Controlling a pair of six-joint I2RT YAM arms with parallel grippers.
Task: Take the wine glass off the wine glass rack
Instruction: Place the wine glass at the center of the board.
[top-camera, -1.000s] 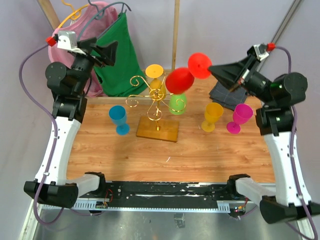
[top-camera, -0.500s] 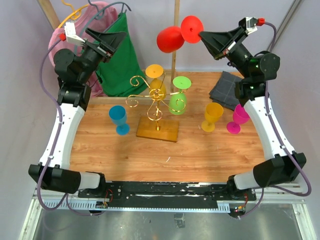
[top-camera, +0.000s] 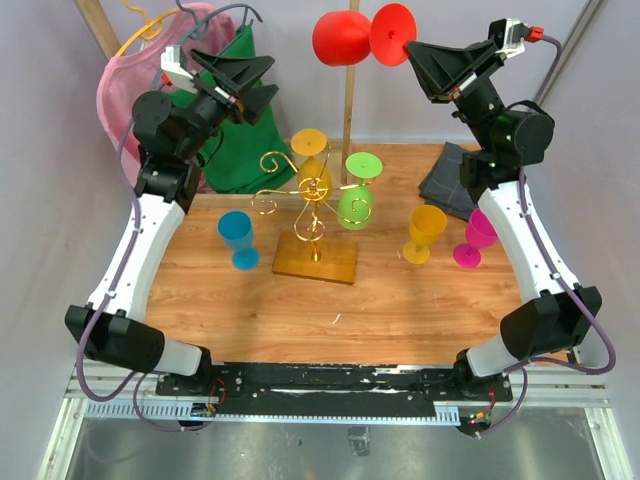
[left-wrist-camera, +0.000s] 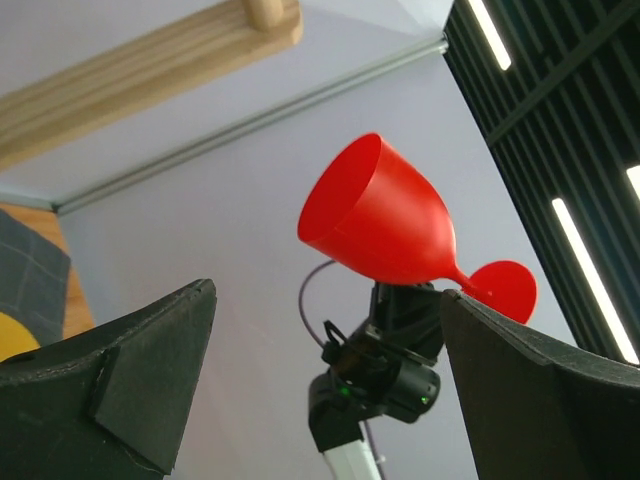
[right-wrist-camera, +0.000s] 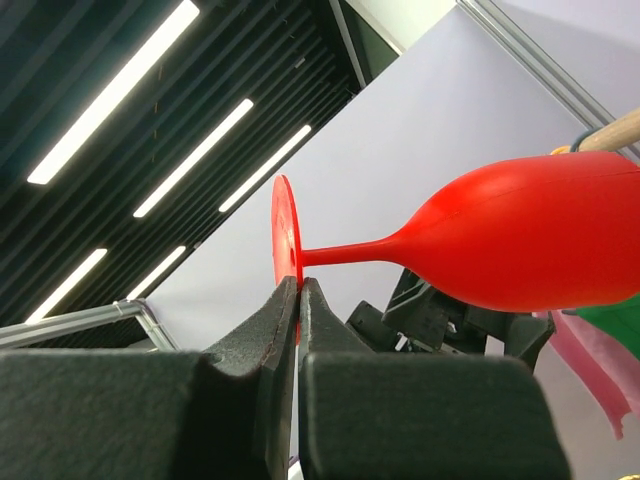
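- Top view: the red plastic wine glass (top-camera: 335, 38) hangs sideways in the air, high above the back edge of the wooden worktop (top-camera: 400, 300). It is well clear of the gold wire wine glass rack (top-camera: 310, 195) on its square light-wood base.
- The right fingers (top-camera: 440, 60) hold the glass by its round foot, with the bowl pointing towards the left arm.
- A second ago the same glass was held a little lower, just beside the rack's scroll arms. The right arm has since swung it up and back, so the lift-off looks done and only setting it down or handing it over seems to remain.
- The left fingers (top-camera: 235, 68) stand wide apart with nothing between them. They are aimed at the glass but well apart from it.
- A yellow glass (top-camera: 308, 145) and a green glass (top-camera: 355, 205) hang on the rack.
- A blue glass (top-camera: 238, 238), an orange glass (top-camera: 425, 232) and a magenta glass (top-camera: 477, 238) stand on the worktop.
- Left wrist view: the red bowl sits framed between the two spread black fingers, its open mouth tilted up and left. Nothing touches it on this side.
- Right wrist view: the right fingers are pressed shut on the thin edge of the red foot disc, and the stem and bowl stick out to the right. The grip is narrow and on the rim only, so the glass may pivot if it is moved quickly.
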